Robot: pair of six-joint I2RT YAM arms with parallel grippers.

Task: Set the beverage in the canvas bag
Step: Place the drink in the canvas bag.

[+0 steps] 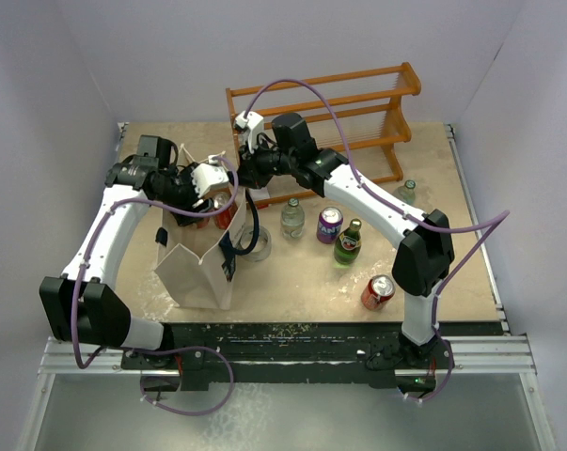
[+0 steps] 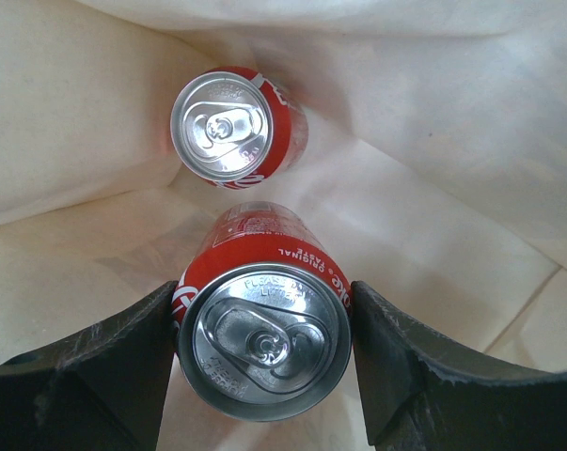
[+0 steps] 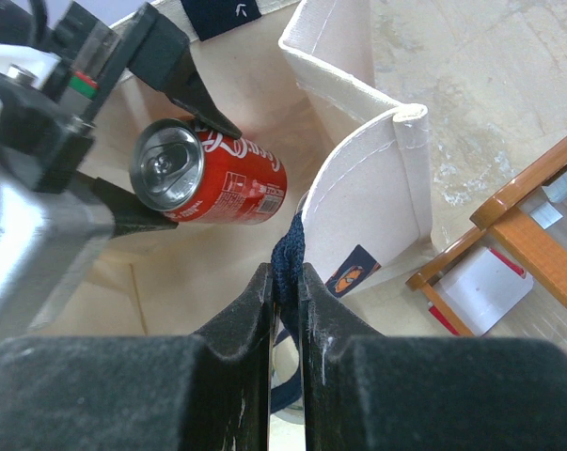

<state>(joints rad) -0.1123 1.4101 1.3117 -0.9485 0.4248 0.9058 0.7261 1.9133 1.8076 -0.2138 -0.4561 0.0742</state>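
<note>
A red cola can, the beverage (image 2: 264, 338), hangs top-up between the fingers of my left gripper (image 2: 262, 312), which is shut on its sides inside the mouth of the cream canvas bag (image 1: 200, 268). In the right wrist view the same can (image 3: 212, 180) tilts over the bag's opening. A second red can (image 2: 236, 122) stands on the bag's floor below. My right gripper (image 3: 285, 277) is shut on the bag's dark navy strap handle (image 3: 289, 246), beside the bag's wall (image 3: 377, 178). From above, both grippers (image 1: 217, 200) (image 1: 246, 181) meet over the bag.
An orange-brown wooden rack (image 1: 330, 103) stands behind the bag. To the bag's right on the table are a clear glass (image 1: 256, 243), a glass bottle (image 1: 291, 218), a purple can (image 1: 329, 225), a green bottle (image 1: 349, 242), a red can (image 1: 378, 292) and another bottle (image 1: 407, 193).
</note>
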